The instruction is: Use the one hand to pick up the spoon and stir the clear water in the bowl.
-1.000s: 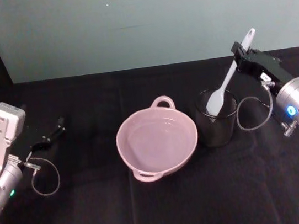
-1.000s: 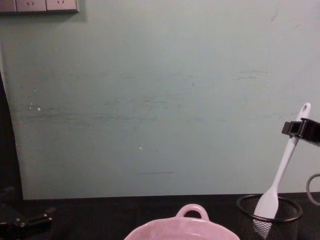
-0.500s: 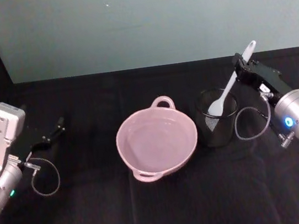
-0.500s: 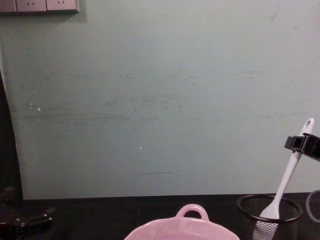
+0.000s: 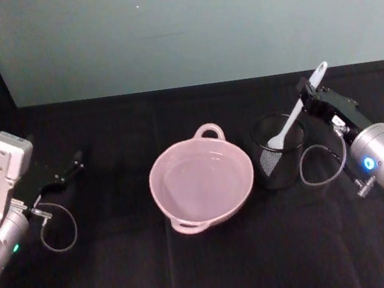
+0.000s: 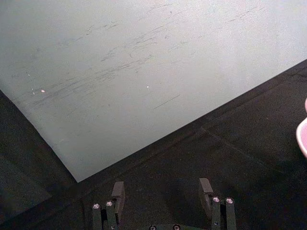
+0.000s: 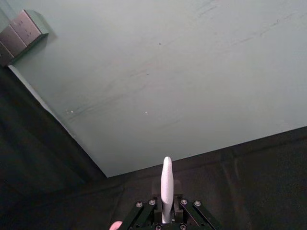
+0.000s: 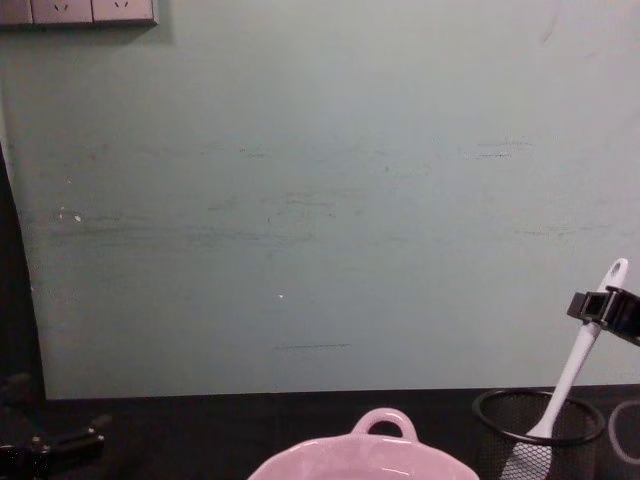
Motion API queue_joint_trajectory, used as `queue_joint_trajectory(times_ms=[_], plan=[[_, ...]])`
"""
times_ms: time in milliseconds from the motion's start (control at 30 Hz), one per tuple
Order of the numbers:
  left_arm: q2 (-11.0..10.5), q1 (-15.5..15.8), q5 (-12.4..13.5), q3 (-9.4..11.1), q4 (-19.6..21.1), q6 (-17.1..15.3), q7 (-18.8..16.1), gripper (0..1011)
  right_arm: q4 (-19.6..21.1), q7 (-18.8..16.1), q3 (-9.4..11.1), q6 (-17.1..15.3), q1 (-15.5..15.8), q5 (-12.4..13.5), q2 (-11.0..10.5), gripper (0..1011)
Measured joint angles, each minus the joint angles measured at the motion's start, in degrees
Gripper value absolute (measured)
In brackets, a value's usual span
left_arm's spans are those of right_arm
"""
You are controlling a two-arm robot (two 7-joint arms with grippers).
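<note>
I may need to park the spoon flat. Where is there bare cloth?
Bare cloth lies between the left gripper and the bowl, and along the near edge. It is crowded where the mesh cup, spoon and right gripper meet.

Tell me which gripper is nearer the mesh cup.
Right. The right gripper is just beyond the black mesh cup on its right, fingers shut on the white spoon whose blade sits inside it. The left gripper rests far left, past the pink bowl.

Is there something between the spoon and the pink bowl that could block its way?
Yes: the spoon, held by the right tool, has its blade inside the black mesh cup. The cup's wall stands between it and the bowl.
</note>
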State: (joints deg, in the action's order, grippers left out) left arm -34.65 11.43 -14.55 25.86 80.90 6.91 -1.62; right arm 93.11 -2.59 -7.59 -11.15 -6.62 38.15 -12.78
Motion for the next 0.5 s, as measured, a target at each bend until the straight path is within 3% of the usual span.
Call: queue_joint_trajectory(times_ms=[500], plan=[[0.0, 0.0, 0.0, 0.0, 0.0, 0.0, 0.0, 1011, -0.94, -0.54, -0.06, 1.24, 0.07, 0.9, -0.39, 131]])
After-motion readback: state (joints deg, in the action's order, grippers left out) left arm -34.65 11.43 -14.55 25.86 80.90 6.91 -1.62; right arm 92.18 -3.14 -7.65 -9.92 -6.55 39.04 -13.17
